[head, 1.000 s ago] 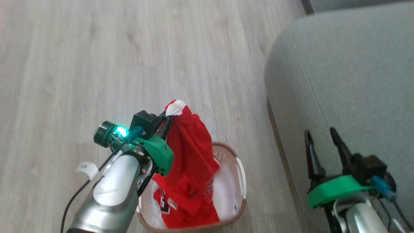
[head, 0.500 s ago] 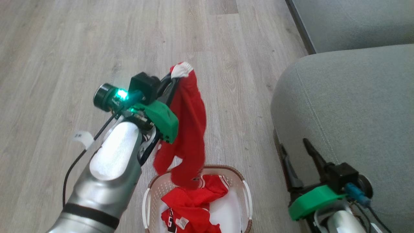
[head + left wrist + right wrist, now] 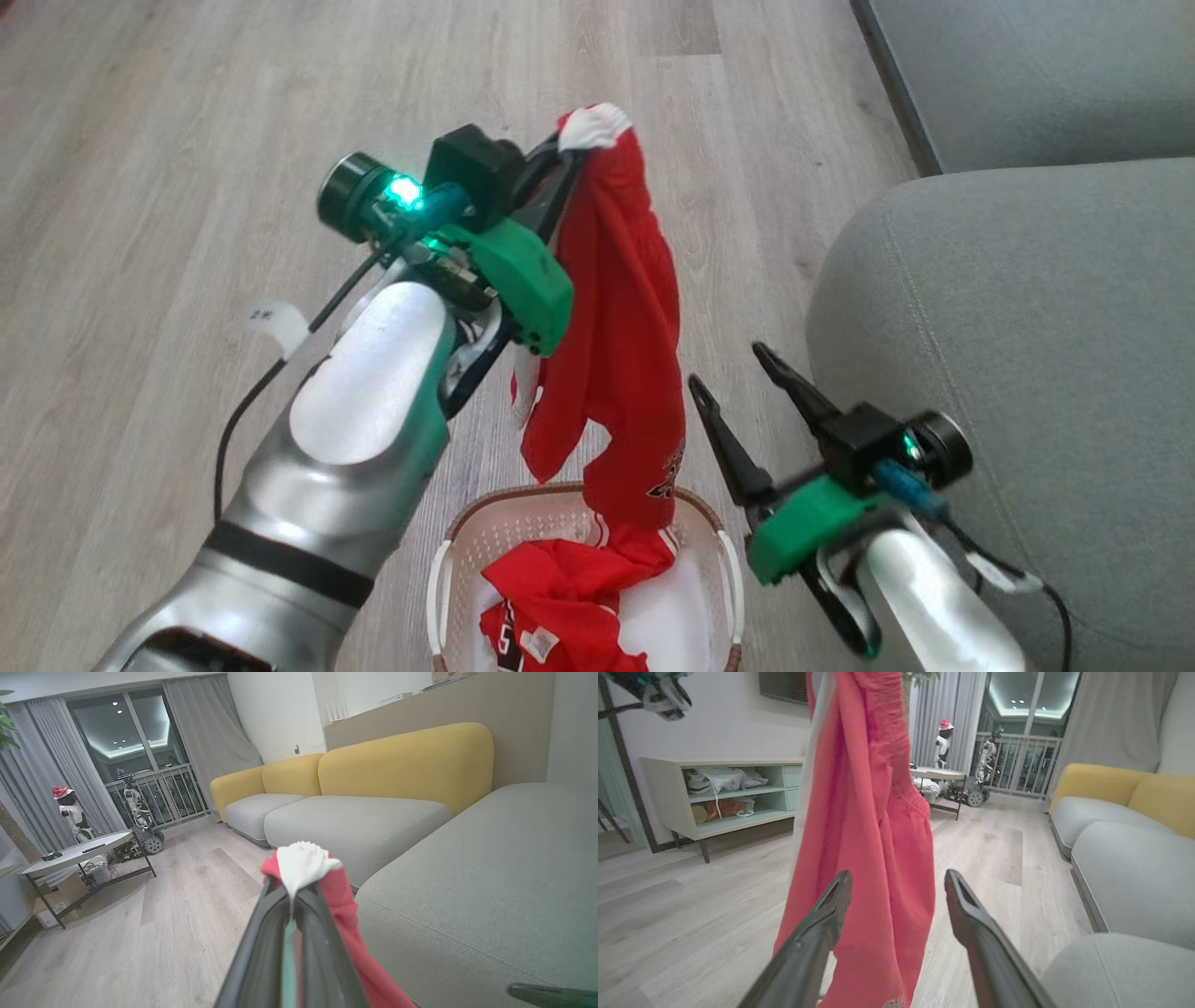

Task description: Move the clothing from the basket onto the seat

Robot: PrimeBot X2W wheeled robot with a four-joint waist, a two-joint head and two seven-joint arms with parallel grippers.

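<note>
Two red pieces are seen. The shorts (image 3: 621, 308) hang from the left hand (image 3: 563, 151), which is closed tightly on their white-trimmed edge and holds them high above the basket (image 3: 495, 523). They hang down long, and their lower end reaches the basket's opening. The jersey (image 3: 560, 597) lies crumpled inside the basket, which stands on the wooden floor (image 3: 187, 140) near the seat (image 3: 1027, 308). The right hand (image 3: 726, 366) has its fingers spread wide and holds nothing. It hovers between the hanging shorts and the seat.
</note>
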